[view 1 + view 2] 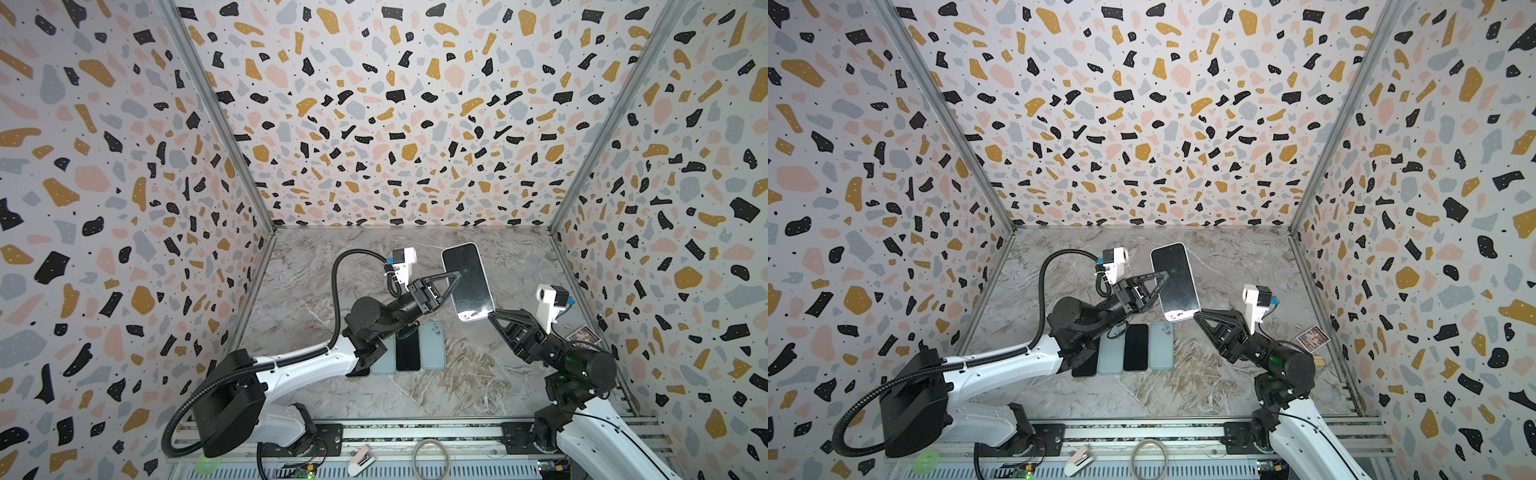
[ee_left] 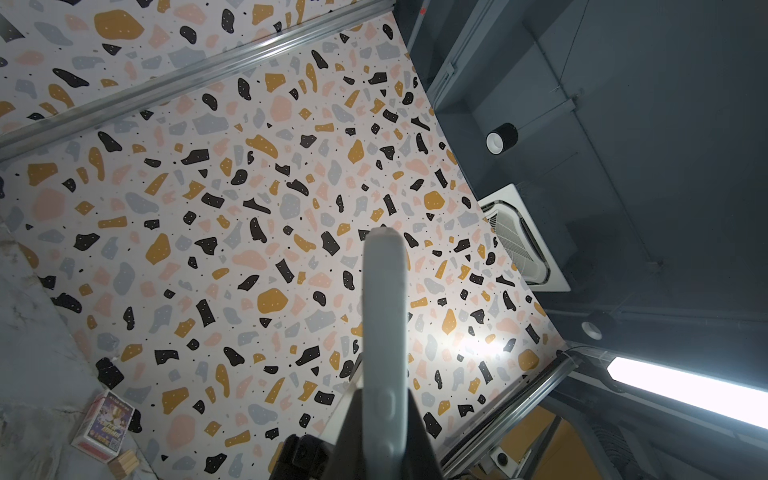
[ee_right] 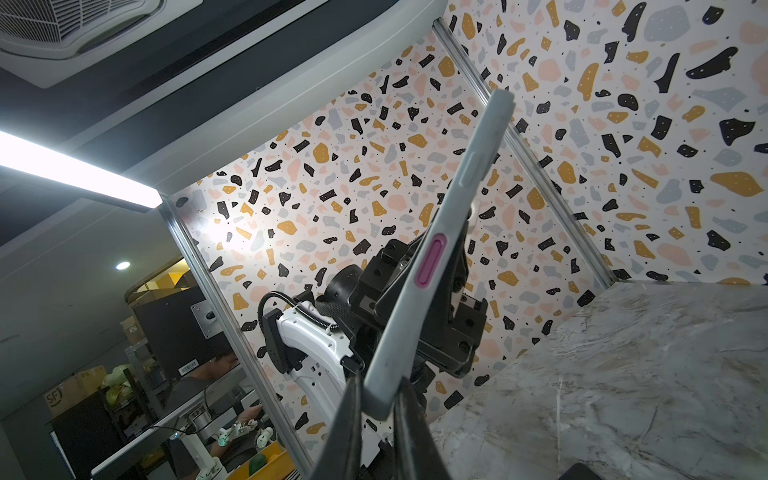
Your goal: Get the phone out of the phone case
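A phone [image 1: 467,282] with a dark screen sits inside a pale grey phone case [image 1: 470,318], and the pair is held in the air above the table, screen up in both top views [image 1: 1175,282]. My left gripper [image 1: 453,277] is shut on the case's long left edge; the left wrist view shows that edge [image 2: 384,311] running between the gripper [image 2: 384,401] fingers. My right gripper [image 1: 492,312] is shut on the near corner of the case. In the right wrist view the case's side [image 3: 453,199] with a pink button [image 3: 430,259] rises from the right gripper [image 3: 380,395].
A row of several phones and cases [image 1: 407,349] lies flat on the marble table [image 1: 478,374], below the left arm. A small card box [image 1: 584,334] and wooden blocks [image 1: 1318,360] sit by the right wall. Patterned walls enclose three sides.
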Motion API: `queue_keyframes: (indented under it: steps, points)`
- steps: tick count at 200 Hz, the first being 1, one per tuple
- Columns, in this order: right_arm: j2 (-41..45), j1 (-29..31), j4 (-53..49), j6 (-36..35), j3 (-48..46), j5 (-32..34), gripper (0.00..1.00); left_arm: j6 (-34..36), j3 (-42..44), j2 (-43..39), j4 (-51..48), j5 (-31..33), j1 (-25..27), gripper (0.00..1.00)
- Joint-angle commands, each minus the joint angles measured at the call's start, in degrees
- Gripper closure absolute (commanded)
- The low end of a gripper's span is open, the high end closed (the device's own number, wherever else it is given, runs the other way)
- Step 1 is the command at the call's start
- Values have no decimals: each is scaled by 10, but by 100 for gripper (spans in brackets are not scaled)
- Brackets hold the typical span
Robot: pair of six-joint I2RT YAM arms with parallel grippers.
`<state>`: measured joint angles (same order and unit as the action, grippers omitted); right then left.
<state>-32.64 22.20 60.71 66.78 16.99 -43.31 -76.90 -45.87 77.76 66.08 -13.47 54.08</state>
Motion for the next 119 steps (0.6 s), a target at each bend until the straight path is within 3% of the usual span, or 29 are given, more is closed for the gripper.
queue_keyframes:
  steps: [1, 119]
  points:
    - [-9, -9, 27, -20, -9, -12, 93, -52, -21, -11, 106, -21, 4, 100]
    - [-83, -40, 129, 10, -25, -43, 93, -75, -30, -29, 116, -37, 10, 100]
